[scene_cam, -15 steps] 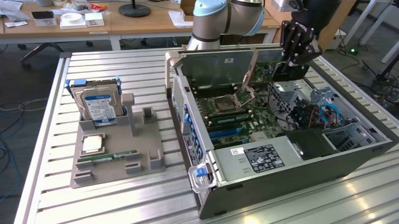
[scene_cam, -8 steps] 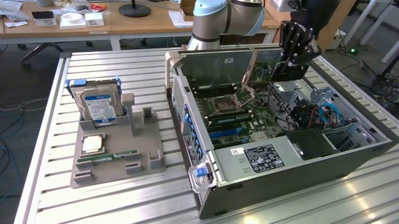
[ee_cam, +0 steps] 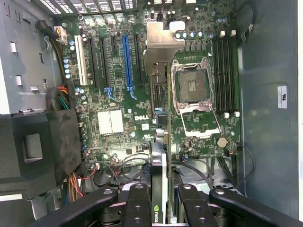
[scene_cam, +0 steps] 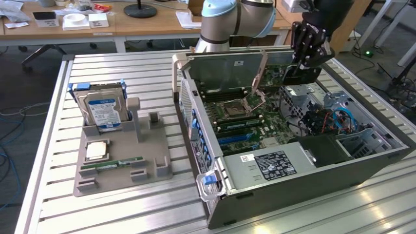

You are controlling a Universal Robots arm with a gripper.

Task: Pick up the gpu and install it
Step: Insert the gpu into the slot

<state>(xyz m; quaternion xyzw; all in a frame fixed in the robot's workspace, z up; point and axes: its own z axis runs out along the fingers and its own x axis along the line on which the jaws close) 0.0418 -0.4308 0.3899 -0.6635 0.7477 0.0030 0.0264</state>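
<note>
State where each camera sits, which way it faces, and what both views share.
Exterior view: off the arm, raised, looking down at the open computer case on the table; the arm and fingers show.
Wrist view: on the wrist, looking past the fingers into the case.
Shared: the motherboard and the gpu clamped in the fingers.

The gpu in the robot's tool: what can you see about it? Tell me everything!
The gpu is a thin flat card seen edge-on: green board, dark face with a small green logo, and a bent silver metal bracket at its far end. The tool is shut on it, fingers pressing both sides. It is held above the motherboard of the open computer case.
</note>
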